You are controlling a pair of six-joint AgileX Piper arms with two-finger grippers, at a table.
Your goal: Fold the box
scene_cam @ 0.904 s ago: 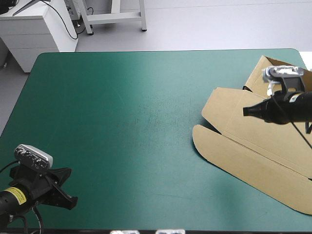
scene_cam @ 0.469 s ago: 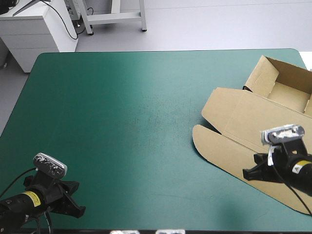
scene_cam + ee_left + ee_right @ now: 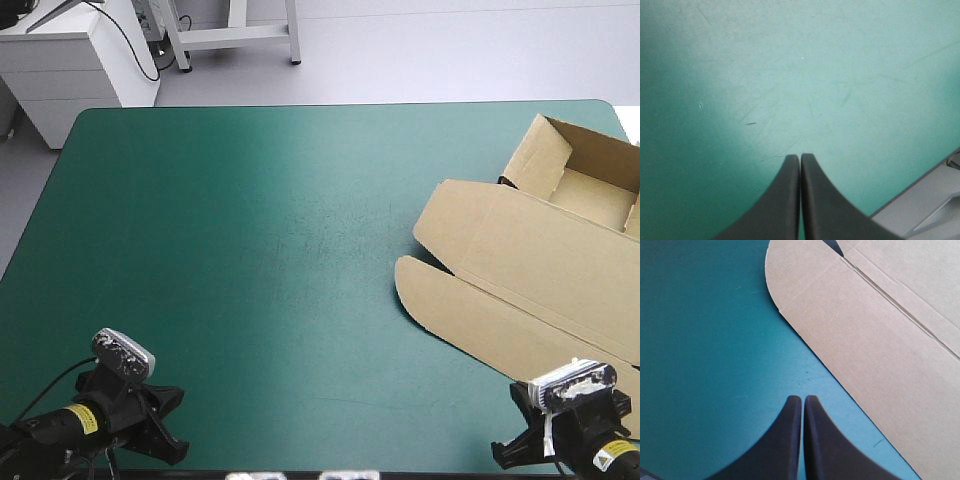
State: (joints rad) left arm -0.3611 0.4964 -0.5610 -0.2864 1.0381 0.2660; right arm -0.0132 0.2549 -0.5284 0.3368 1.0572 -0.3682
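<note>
The brown box (image 3: 530, 270) lies just ahead of the right tool (image 3: 803, 398) and to one side of it, well apart from the left tool (image 3: 800, 156). Its tray end (image 3: 590, 185), walls up, is the part farthest from the right tool. The lid (image 3: 880, 340) lies flat on the teal-green worktop (image 3: 250, 250), with its rounded flap nearest that tool's tip. Both tools have their black fingers pressed together to a point and hold nothing; the left one hangs over bare cover.

To my eye the robot is still moving. If more folding is wanted, the right tool should part its fingers and slip one under the lid's near edge, low and slow, so the board lifts along its crease rather than skidding.

Compared with earlier, the right tool has drawn back from above the box, the left has shifted a little, and the box hasn't budged.
</note>
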